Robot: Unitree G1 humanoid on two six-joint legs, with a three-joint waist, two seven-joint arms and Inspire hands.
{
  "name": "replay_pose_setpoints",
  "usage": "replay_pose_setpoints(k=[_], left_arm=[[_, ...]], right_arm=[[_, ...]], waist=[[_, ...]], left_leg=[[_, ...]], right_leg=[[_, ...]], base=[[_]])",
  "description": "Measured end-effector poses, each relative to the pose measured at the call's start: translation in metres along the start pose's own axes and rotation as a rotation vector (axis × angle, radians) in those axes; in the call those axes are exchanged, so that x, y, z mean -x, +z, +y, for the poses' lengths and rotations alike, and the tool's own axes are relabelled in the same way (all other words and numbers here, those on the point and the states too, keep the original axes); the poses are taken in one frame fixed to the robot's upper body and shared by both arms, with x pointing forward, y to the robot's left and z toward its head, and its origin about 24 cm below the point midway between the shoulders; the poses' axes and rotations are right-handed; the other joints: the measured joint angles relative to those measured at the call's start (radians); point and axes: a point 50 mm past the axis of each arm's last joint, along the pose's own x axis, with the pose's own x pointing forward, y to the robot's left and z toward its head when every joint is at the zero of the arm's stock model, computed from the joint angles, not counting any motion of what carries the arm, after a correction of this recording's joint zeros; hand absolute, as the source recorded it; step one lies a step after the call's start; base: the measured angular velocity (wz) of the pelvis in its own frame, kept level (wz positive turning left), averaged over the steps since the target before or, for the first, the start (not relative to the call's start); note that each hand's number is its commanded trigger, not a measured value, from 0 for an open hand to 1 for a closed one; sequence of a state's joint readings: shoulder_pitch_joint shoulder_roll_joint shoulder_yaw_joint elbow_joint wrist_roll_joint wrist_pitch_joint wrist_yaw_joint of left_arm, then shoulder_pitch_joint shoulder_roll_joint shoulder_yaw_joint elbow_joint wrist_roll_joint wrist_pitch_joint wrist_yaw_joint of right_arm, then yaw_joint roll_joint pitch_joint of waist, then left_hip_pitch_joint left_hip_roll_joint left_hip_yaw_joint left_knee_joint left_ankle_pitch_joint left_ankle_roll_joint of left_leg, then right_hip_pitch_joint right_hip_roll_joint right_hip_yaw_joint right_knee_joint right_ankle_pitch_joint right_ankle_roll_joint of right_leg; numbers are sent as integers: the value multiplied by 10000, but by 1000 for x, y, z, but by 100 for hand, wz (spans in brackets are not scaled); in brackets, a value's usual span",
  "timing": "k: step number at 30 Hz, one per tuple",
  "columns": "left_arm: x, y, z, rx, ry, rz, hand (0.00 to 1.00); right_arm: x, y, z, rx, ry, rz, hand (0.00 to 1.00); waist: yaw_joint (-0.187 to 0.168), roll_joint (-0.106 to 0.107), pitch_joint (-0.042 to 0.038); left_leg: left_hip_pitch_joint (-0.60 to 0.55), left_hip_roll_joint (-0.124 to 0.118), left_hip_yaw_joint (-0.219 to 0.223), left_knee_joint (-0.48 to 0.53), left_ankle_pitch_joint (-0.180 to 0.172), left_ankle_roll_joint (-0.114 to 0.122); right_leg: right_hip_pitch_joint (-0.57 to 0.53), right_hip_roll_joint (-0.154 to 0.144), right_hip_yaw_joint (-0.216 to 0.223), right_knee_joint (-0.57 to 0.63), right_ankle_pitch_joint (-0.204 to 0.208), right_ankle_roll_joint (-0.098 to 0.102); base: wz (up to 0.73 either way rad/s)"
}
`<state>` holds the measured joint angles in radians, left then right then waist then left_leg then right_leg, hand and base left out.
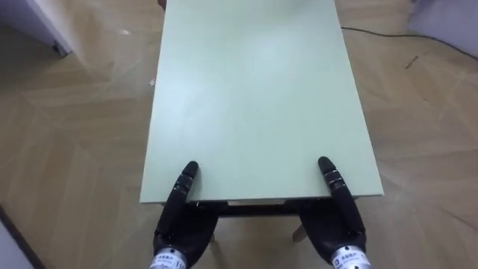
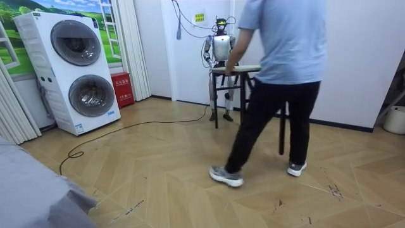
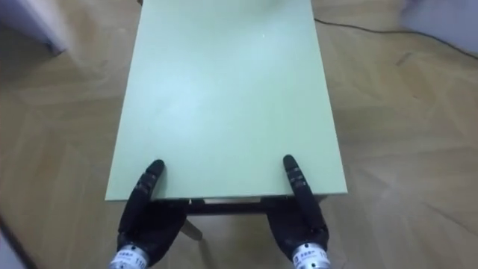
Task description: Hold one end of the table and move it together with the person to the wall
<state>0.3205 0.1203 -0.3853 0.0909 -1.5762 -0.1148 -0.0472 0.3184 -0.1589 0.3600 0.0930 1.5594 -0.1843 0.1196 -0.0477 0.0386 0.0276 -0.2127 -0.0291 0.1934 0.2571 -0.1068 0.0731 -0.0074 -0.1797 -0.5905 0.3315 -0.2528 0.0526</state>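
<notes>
Evidently the carry itself is the step in hand. The pale green rectangular table fills the middle of the eye view, with its long axis running from the bottom edge straight up the frame. One short end points at the robot and the other at the person in a light blue shirt and dark trousers, who stands with legs apart at the far end, right of centre in the room view. At the bottom of the frame the left robot hand and right robot hand sit well apart on the near short edge. Each is partly on top and partly hidden below the surface, so I cannot tell whether they are clamped. The next move probably calls for matching the person's pace and keeping the surface level.
</notes>
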Motion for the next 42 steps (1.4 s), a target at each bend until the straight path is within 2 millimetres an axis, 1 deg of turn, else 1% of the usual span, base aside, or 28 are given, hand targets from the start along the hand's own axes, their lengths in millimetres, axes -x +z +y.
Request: replay_pose_setpoints(k=[1,2,3,4,5,6,9,12,14,15,18,19,20,21,22,23,24,25,26,27,28,29,30,31,32,33,39,42], left_arm=[[-1,-1,-1,-16,-29,14,100],[-2,-3,-3,-49,-97,91,100],[-3,-5,-4,-132,-124,230,100],[-3,-5,-4,-171,-134,196,100],[-3,-3,-4,-205,-142,113,100],[-3,0,-4,-276,-157,84,100],[-1,2,-6,-439,-236,139,100],[0,3,-4,-503,-171,86,100],[0,3,-4,-500,-126,28,100],[1,3,-3,-491,-97,28,100],[0,2,-4,-444,-95,18,100],[0,2,-5,-431,-103,30,100],[-2,1,-7,-431,-151,62,100],[-3,1,-8,-410,-215,40,100],[-4,0,-10,-416,-271,49,100],[-6,1,-12,-403,-365,-6,100],[-7,1,-13,-362,-394,-84,100],[-6,2,-12,-368,-371,-99,100],[-6,3,-12,-390,-344,-133,100],[-7,2,-13,-345,-388,-149,100],[-7,2,-14,-343,-403,-149,100],[-8,1,-15,-355,-364,-74,100],[-9,0,-14,-340,-253,-74,100],[-9,0,-14,-320,-239,-102,100],[-8,0,-13,-234,-186,-198,100],[-7,-1,-12,-21,-97,-214,100],[-5,0,-9,19,25,-255,100],[-5,1,-9,13,17,-313,100]], right_arm=[[0,0,0,-6,3,-17,100],[1,2,-1,-45,-8,-104,100],[4,2,-3,-161,-73,-214,100],[4,2,-4,-186,-93,-222,100],[4,-1,-4,-264,-89,-181,100],[6,-2,-5,-407,-159,-184,100],[7,-3,-4,-634,-132,-32,100],[7,-4,-5,-610,-261,43,100],[7,-4,-4,-555,-252,29,100],[7,-5,-4,-563,-264,35,100],[6,-5,-4,-586,-289,-18,100],[6,-5,-3,-585,-285,-65,100],[6,-4,-3,-580,-261,-137,100],[4,-3,-1,-525,-171,-171,100],[3,-2,0,-505,-124,-218,100],[0,-1,3,-461,-3,-224,100],[-2,-1,5,-423,76,-185,100],[-2,-2,5,-423,74,-170,100],[-2,-2,5,-417,89,-127,100],[-3,-1,7,-359,167,-126,100],[-4,0,7,-363,194,-146,100],[-4,0,7,-376,195,-161,100],[-4,1,7,-281,166,-183,100],[-5,1,8,-188,182,-186,100],[-7,1,10,-12,191,-144,100],[-7,0,10,-25,143,-124,100],[-7,1,9,85,82,23,100],[-7,-1,9,1,73,47,100]], waist=[[-142,-12,2],[-395,-25,3],[-546,-44,-6],[-598,-55,-10],[-575,-66,-5],[-606,-88,-31],[-162,-135,-26],[47,-308,-31],[235,-329,-24],[314,-329,-23],[257,-327,-22],[211,-326,-22],[101,-328,-22],[-24,-318,-27],[-63,-318,-27],[-99,-334,-18],[-77,-358,-1],[-26,-358,-2],[53,-285,-24],[5,-39,-3],[-82,12,9],[-288,9,6],[-329,-3,1],[-267,-4,1],[-208,-1,8],[-230,16,12],[-9,-57,8],[-8,-55,5]], left_leg=[[-26,-112,-296,12,55,43],[-41,-330,-944,37,198,108],[-30,-491,-1572,35,296,125],[-41,-560,-1834,27,339,106],[-95,-640,-2205,22,414,42],[-102,-797,-2493,-12,518,-22],[-83,-806,-2508,-237,651,-101],[-23,-811,-2504,-239,648,-97],[-44,-847,-2554,-234,647,-95],[-79,-900,-2701,-211,652,-94],[-147,-1049,-3161,-219,797,-112],[-181,-1066,-3091,-239,850,-89],[-239,-1054,-2653,-359,995,6],[-256,-997,-1932,-673,1229,54],[-245,-943,-1533,-864,1335,-7],[-259,-732,-831,-996,1344,-322],[-483,-332,121,170,580,-469],[-535,-7,558,947,79,-375],[-590,644,910,2134,-715,-347],[-740,840,659,2325,-1055,-310],[-709,826,642,2189,-1095,-188],[-502,613,221,1652,-988,4],[-313,465,-95,1299,-850,38],[-262,410,-239,1185,-831,20],[-210,289,-589,1091,-798,2],[-93,224,-727,1012,-779,-34],[279,169,-296,462,-721,-83],[338,105,-347,350,-712,-64]], right_leg=[[61,5,212,22,-49,45],[86,25,989,242,-146,0],[-106,220,2201,401,-396,-218],[-180,455,2860,191,-507,-347],[-554,843,3866,-272,-346,-361],[-615,976,4044,-187,-210,-433],[-414,997,3602,-299,-126,-529],[-6,1105,3390,-642,-78,-535],[109,1146,3360,-770,-71,-545],[170,1147,3129,-771,-69,-547],[348,1202,2792,-808,-67,-552],[431,1224,2709,-908,-63,-559],[615,1266,2439,-1180,-38,-601],[729,1278,2094,-1416,-21,-629],[737,1270,1930,-1520,-9,-640],[706,1108,1491,-1645,68,-693],[737,1029,1245,-1668,69,-697],[802,1040,1133,-1648,59,-682],[862,1154,1022,-1558,10,-642],[727,1285,846,-1167,-71,-570],[612,1274,782,-907,-105,-515],[216,1153,1018,-135,-218,-369],[-294,1035,2007,259,-446,-239],[-546,1041,2461,180,-475,-244],[-1101,1025,3038,-142,-323,-366],[-1391,900,3243,-2,261,-526],[-995,794,3005,-62,338,-531],[-960,746,2900,18,351,-451]], base=[[152],[158],[151],[116],[104],[90],[41],[44],[37],[40],[73],[101],[111],[106],[80],[47],[31],[11],[22],[33],[62],[52],[32],[-8],[-5],[9],[12],[19]])
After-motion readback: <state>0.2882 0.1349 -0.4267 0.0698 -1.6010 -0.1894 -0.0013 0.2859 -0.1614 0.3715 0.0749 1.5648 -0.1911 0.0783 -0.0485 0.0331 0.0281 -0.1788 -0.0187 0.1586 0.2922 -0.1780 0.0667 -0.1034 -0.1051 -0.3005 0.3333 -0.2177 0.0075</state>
